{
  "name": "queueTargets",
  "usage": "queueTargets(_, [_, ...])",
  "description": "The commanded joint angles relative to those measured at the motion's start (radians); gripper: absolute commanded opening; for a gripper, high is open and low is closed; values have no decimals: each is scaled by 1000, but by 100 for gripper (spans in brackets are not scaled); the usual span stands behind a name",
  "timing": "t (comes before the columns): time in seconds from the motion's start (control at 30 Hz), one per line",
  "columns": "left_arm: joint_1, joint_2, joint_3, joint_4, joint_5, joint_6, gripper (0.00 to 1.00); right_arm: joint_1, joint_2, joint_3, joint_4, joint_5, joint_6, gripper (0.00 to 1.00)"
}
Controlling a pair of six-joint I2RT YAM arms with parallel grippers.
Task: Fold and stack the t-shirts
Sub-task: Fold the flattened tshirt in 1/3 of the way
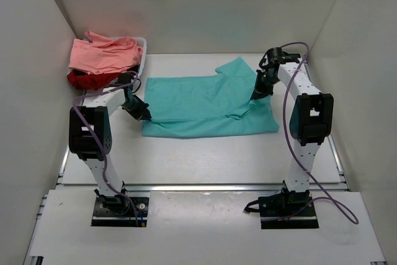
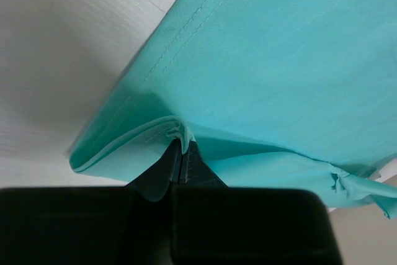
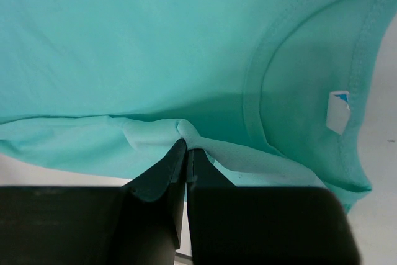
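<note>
Top external view: you see the teal t-shirt (image 1: 205, 100) spread on the worktop (image 1: 205, 159) between the 2 arms, with a doubled layer along its near edge.
Left arm (image 1: 93, 131): elbow raised, forearm reaching inward and down to the shirt's left edge.
Left wrist view: the left fingers (image 2: 162, 169) are pressed together on a pinch of the hemmed edge, where 2 layers of cloth curl over the tips.
Right arm (image 1: 308, 116): it stands taller, upper link near upright, with the wrist bent down over the shirt's right side beside the sleeve.
Right wrist view: the right fingers (image 3: 169, 169) are clamped on a bunched bit of teal cloth near the collar (image 3: 257, 91), where you can see a small white label (image 3: 338, 108).
Far left corner: the salmon pink t-shirt (image 1: 102, 54) lies heaped on the dark red t-shirt (image 1: 87, 80) in the white basket (image 1: 143, 44), just behind the left arm.
</note>
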Motion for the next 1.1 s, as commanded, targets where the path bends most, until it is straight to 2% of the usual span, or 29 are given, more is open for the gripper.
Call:
queueTargets(0.0, [14, -1, 43, -46, -39, 15, 0, 12, 20, 68, 11, -2, -17, 0])
queueTargets(0.13, [31, -5, 43, -92, -81, 31, 1, 28, 36, 84, 5, 14, -20, 0])
queueTargets(0.17, [31, -8, 43, -89, -89, 37, 7, 31, 37, 91, 9, 19, -19, 2])
queueTargets(0.2, [34, -8, 45, -95, -92, 35, 16, 26, 39, 94, 11, 30, -11, 4])
queueTargets(0.3, [77, -18, 40, -81, -75, 44, 18, 29, 36, 117, -7, 91, -14, 22])
queueTargets(0.33, [84, -24, 51, -78, -71, 44, 24, 34, 36, 125, -14, 123, -15, 27])
queueTargets(0.37, [90, -28, 65, -84, -75, 46, 29, 40, 31, 133, -17, 145, -14, 42])
queueTargets(0.4, [101, -34, 72, -77, -77, 47, 36, 37, 28, 139, -20, 154, -14, 49])
queueTargets(0.43, [109, -39, 83, -65, -54, 44, 39, 38, 25, 143, -26, 175, -5, 58])
queueTargets(0.5, [118, -51, 88, -39, -22, 37, 45, 43, 10, 139, -29, 208, -14, 65])
queueTargets(0.67, [88, -53, 147, -15, 0, 47, 53, 48, -35, 78, -17, 226, -20, 66])
queueTargets(0.77, [49, -70, 170, -8, -38, 84, 53, 69, -76, 10, 6, 229, -17, 59])
queueTargets(0.8, [4, -58, 177, -12, -37, 96, 52, 83, -92, -4, 11, 234, -18, 57])
queueTargets(1.07, [-158, 31, 103, 9, -207, 106, 44, 147, -139, -309, 215, 218, 11, 58])
